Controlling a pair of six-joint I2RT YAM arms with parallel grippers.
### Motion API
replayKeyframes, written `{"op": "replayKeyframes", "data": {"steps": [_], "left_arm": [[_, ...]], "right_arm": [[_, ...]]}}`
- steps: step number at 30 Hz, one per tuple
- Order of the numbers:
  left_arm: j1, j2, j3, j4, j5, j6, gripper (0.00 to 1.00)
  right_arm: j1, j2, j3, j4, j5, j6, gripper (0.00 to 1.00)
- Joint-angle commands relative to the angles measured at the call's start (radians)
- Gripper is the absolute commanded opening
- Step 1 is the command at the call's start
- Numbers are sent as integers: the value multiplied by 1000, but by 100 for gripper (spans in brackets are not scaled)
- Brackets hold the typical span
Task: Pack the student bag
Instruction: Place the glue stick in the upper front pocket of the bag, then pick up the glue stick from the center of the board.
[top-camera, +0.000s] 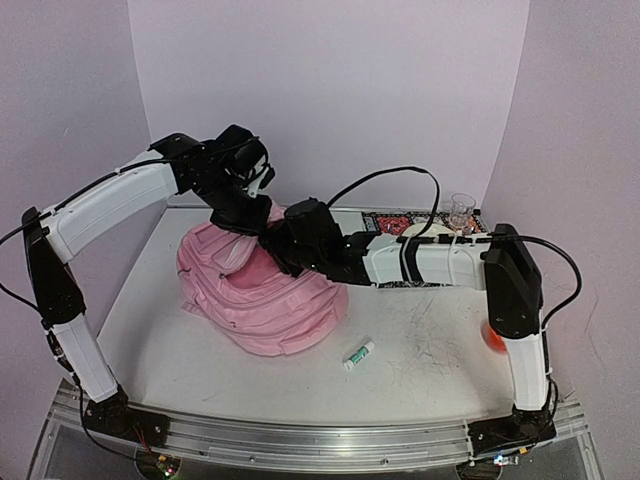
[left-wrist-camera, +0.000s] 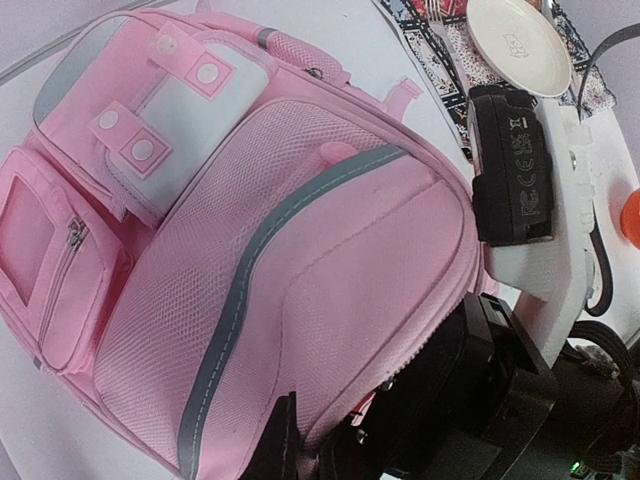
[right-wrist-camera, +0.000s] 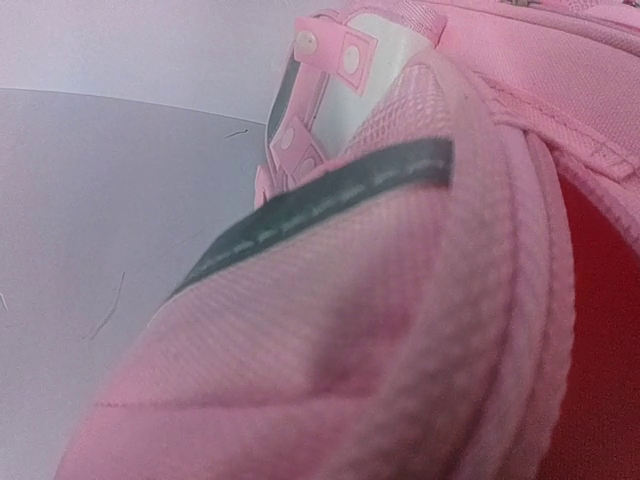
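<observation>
The student bag (top-camera: 262, 300) is a large pink backpack lying at the table's middle left, its front pockets and pale patches toward the left. In the left wrist view the bag (left-wrist-camera: 300, 250) fills much of the frame. My left gripper (top-camera: 243, 218) is at the bag's top end, and its dark fingers (left-wrist-camera: 272, 440) pinch the pink edge of the bag's opening. My right gripper (top-camera: 282, 246) reaches in from the right and is pushed into the bag's top. Its fingers are hidden. The right wrist view shows mostly pink fabric (right-wrist-camera: 380, 300) and a red inside (right-wrist-camera: 600, 340).
A small white and green tube (top-camera: 359, 353) lies on the table in front of the bag. An orange thing (top-camera: 493, 338) sits behind the right arm. A patterned mat (top-camera: 395, 222) with a white plate (left-wrist-camera: 520, 42) and a clear glass (top-camera: 461, 211) is at the back right.
</observation>
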Motion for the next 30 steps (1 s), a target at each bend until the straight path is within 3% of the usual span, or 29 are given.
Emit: {"op": "replayKeyframes", "data": {"steps": [1, 9, 20, 27, 30], "left_arm": [[1, -39, 67, 83, 18, -18, 0], [22, -27, 60, 87, 14, -7, 0], [44, -8, 51, 112, 29, 5, 0], [49, 13, 48, 124, 32, 22, 0], [52, 19, 48, 130, 27, 26, 0]], "right_arm": [[-5, -95, -29, 13, -12, -71, 47], [-4, -312, -219, -47, -53, -198, 48], [-3, -646, -524, -362, 24, -264, 50], [30, -668, -539, -724, 75, -194, 51], [54, -656, -569, -798, 75, -122, 52]]}}
